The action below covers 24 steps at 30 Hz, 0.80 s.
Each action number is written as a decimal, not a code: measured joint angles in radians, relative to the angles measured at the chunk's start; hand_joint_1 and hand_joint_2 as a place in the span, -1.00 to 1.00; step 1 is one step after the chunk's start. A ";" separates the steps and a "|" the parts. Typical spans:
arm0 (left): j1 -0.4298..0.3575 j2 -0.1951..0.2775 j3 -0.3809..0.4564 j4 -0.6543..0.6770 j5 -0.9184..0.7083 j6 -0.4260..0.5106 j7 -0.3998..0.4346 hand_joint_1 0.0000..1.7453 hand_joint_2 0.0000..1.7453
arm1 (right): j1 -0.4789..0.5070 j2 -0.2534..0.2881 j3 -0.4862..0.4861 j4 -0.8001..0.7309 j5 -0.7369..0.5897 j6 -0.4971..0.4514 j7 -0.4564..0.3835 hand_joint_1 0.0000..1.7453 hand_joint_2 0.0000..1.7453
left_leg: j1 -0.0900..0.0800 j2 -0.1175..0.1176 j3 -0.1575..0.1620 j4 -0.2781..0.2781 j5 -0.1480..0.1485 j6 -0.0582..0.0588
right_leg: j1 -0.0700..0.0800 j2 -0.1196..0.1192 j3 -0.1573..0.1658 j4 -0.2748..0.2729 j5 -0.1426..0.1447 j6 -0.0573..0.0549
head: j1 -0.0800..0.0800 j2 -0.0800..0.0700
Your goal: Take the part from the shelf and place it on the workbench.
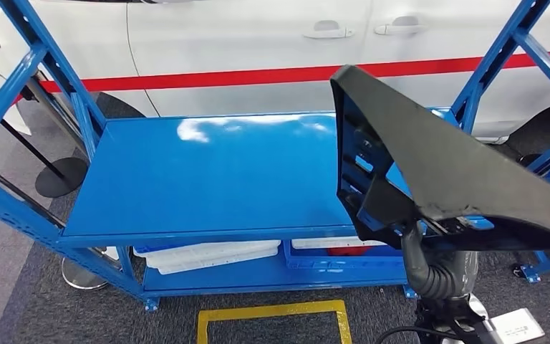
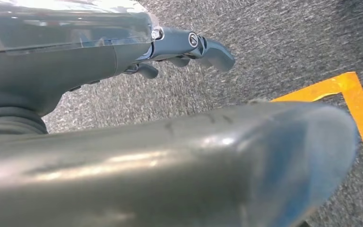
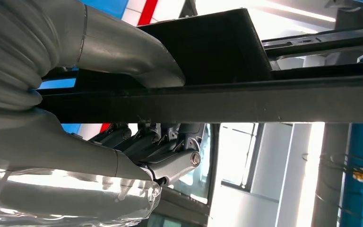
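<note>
The part (image 1: pixel 430 158) is a large black plastic trim piece with a broad wing shape and a ribbed inner side. It hangs in the air at the right, in front of the blue shelf's top board (image 1: pixel 208 179), which is bare. My right hand (image 1: pixel 421 251) grips its lower edge from below. In the right wrist view the thick thumb (image 3: pixel 123 52) lies over the part's dark bar (image 3: pixel 217 99) and the darker fingers (image 3: pixel 156 142) curl under it. My left hand (image 2: pixel 170 52) hangs over grey carpet with its fingers apart, holding nothing.
A white car (image 1: pixel 258 43) behind a red barrier belt stands just behind the shelf. The lower board carries white trays (image 1: pixel 208 254) and a blue bin (image 1: pixel 329 254). Blue frame posts (image 1: pixel 14 93) rise on both sides. A yellow floor marking (image 1: pixel 272 315) lies in front, and round stand bases (image 1: pixel 61 175) sit at the left.
</note>
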State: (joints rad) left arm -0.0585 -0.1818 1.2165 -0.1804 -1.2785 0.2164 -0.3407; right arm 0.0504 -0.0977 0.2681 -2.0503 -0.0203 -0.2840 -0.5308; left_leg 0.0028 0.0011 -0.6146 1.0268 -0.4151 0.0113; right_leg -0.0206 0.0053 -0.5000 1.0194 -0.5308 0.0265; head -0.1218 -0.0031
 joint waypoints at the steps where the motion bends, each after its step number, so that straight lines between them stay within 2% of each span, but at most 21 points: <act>1: 0.000 0.000 0.000 0.000 0.001 0.001 0.002 -1.00 -1.00 | 0.003 0.000 0.000 -0.001 -0.001 0.002 -0.003 1.00 1.00 | 0.000 -0.001 -0.002 -0.001 0.006 -0.007 | 0.003 0.001 -0.006 0.003 0.009 -0.008 | 0.000 0.000; 2: 0.001 0.001 0.001 0.000 0.002 0.002 0.003 -1.00 -1.00 | 0.004 0.000 0.000 -0.001 -0.002 0.004 -0.005 1.00 1.00 | 0.001 -0.002 -0.005 0.000 0.009 -0.014 | 0.002 0.000 -0.011 -0.001 0.014 -0.016 | 0.000 0.000; 3: 0.002 0.002 0.001 0.000 0.002 0.003 0.005 -1.00 -1.00 | 0.004 0.000 0.000 -0.001 -0.003 0.006 -0.008 1.00 1.00 | 0.002 -0.003 -0.012 0.007 0.000 -0.020 | 0.001 -0.002 -0.018 -0.003 0.021 -0.025 | 0.000 0.000; 4: 0.002 0.003 0.002 0.000 0.003 0.004 0.006 -1.00 -1.00 | 0.005 0.000 0.000 -0.001 -0.005 0.007 -0.010 1.00 1.00 | 0.003 -0.003 -0.023 0.028 -0.026 -0.024 | -0.001 -0.005 -0.027 -0.006 0.031 -0.035 | 0.000 0.000; 5: 0.003 0.004 0.002 0.000 0.003 0.004 0.006 -1.00 -1.00 | 0.005 0.000 0.001 -0.001 -0.006 0.008 -0.012 1.00 1.00 | 0.005 -0.003 -0.038 0.068 -0.069 -0.027 | -0.002 -0.007 -0.039 -0.008 0.042 -0.043 | 0.000 0.000; 7: 0.003 0.005 0.002 0.000 0.003 0.005 0.007 -1.00 -1.00 | 0.006 0.000 0.001 -0.002 -0.010 0.010 -0.014 1.00 1.00 | 0.007 -0.003 -0.072 0.192 -0.163 -0.032 | 0.001 -0.009 -0.065 -0.006 0.061 -0.050 | 0.000 0.000; 8: 0.003 0.005 0.002 0.000 0.004 0.005 0.008 -1.00 -1.00 | 0.007 0.000 0.001 -0.002 -0.011 0.010 -0.014 1.00 1.00 | 0.008 -0.003 -0.080 0.248 -0.188 -0.034 | 0.003 -0.009 -0.079 -0.005 0.070 -0.050 | 0.000 0.000; 9: 0.003 0.006 0.002 0.000 0.004 0.005 0.008 -1.00 -1.00 | 0.007 0.000 0.001 -0.002 -0.013 0.012 -0.014 1.00 1.00 | 0.008 -0.003 -0.079 0.281 -0.191 -0.035 | 0.005 -0.010 -0.092 -0.003 0.079 -0.049 | 0.000 0.000; 10: 0.003 0.006 0.003 0.000 0.004 0.005 0.009 -1.00 -1.00 | 0.007 0.000 0.002 -0.002 -0.015 0.015 -0.014 1.00 1.00 | 0.008 -0.003 -0.068 0.290 -0.179 -0.034 | 0.006 -0.010 -0.103 -0.002 0.086 -0.049 | 0.000 0.000; 11: 0.002 0.006 0.003 0.000 0.004 0.005 0.011 -1.00 -1.00 | 0.008 0.000 0.002 -0.002 -0.021 0.022 -0.014 1.00 1.00 | 0.008 -0.003 -0.044 0.270 -0.156 -0.032 | 0.007 -0.010 -0.113 0.001 0.092 -0.048 | 0.000 0.000; 13: 0.001 0.007 0.003 0.000 0.006 0.005 0.013 -1.00 -1.00 | 0.008 0.000 0.003 -0.002 -0.042 0.047 -0.014 1.00 1.00 | 0.006 -0.012 0.042 0.157 -0.115 -0.022 | 0.008 -0.005 -0.129 0.005 0.104 -0.043 | 0.000 0.000; 14: 0.001 0.009 0.003 0.000 0.007 0.006 0.014 -1.00 -1.00 | 0.008 0.000 0.003 -0.002 -0.056 0.065 -0.015 1.00 1.00 | 0.006 -0.024 0.096 0.079 -0.111 -0.015 | 0.009 -0.002 -0.136 0.006 0.111 -0.039 | 0.000 0.000; 15: 0.000 0.010 0.004 0.000 0.009 0.006 0.015 -1.00 -1.00 | 0.009 0.000 0.004 -0.002 -0.070 0.083 -0.017 1.00 1.00 | 0.004 -0.034 0.137 0.017 -0.115 -0.011 | 0.009 0.001 -0.140 0.006 0.119 -0.033 | 0.000 0.000; 16: 0.001 0.012 0.005 0.000 0.010 0.006 0.015 -1.00 -1.00 | 0.010 0.000 0.005 -0.002 -0.083 0.101 -0.020 1.00 1.00 | 0.002 -0.043 0.160 -0.025 -0.123 -0.008 | 0.008 0.005 -0.143 0.004 0.127 -0.027 | 0.000 0.000; 18: 0.003 0.013 0.007 0.000 0.013 0.007 0.016 -1.00 -1.00 | 0.013 0.000 0.007 -0.003 -0.098 0.123 -0.028 1.00 1.00 | 0.001 -0.035 0.161 -0.046 -0.116 -0.004 | 0.007 0.014 -0.147 -0.002 0.146 -0.014 | 0.000 0.000; 19: 0.004 0.012 0.008 0.000 0.015 0.007 0.016 -1.00 -1.00 | 0.017 0.000 0.008 -0.004 -0.101 0.128 -0.032 1.00 1.00 | 0.003 -0.026 0.155 -0.052 -0.105 0.002 | 0.007 0.018 -0.152 -0.001 0.143 -0.008 | 0.000 0.000; 20: 0.003 0.012 0.009 0.000 0.016 0.008 0.016 -1.00 -1.00 | 0.020 0.000 0.008 -0.005 -0.103 0.131 -0.034 1.00 1.00 | 0.006 -0.015 0.148 -0.057 -0.093 0.009 | 0.007 0.018 -0.161 0.013 0.122 -0.004 | 0.000 0.000; 21: 0.003 0.013 0.010 0.000 0.017 0.008 0.016 -1.00 -1.00 | 0.023 0.000 0.008 -0.007 -0.105 0.132 -0.036 1.00 1.00 | 0.008 -0.003 0.139 -0.061 -0.081 0.016 | 0.006 0.015 -0.175 0.049 0.081 0.000 | 0.001 0.000; 23: 0.002 0.013 0.010 0.000 0.019 0.009 0.020 -1.00 -1.00 | 0.026 0.001 0.008 -0.009 -0.106 0.132 -0.037 1.00 1.00 | 0.006 0.018 0.118 -0.060 -0.063 0.023 | 0.001 0.007 -0.206 0.164 -0.015 0.008 | 0.001 0.000; 24: 0.002 0.014 0.010 0.000 0.019 0.009 0.024 -1.00 -1.00 | 0.029 0.001 0.008 -0.011 -0.106 0.132 -0.036 1.00 1.00 | 0.005 0.030 0.106 -0.058 -0.056 0.024 | -0.002 0.005 -0.218 0.226 -0.041 0.014 | 0.001 0.000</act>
State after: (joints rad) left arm -0.0564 -0.1682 1.2270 -0.1804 -1.2593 0.2251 -0.3167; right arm 0.0797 -0.0967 0.2756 -2.0610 -0.1267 -0.1523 -0.5671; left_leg 0.0074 0.0308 -0.5081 0.9690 -0.4710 0.0349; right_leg -0.0224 0.0101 -0.7176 1.2454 -0.5718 0.0403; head -0.1203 -0.0031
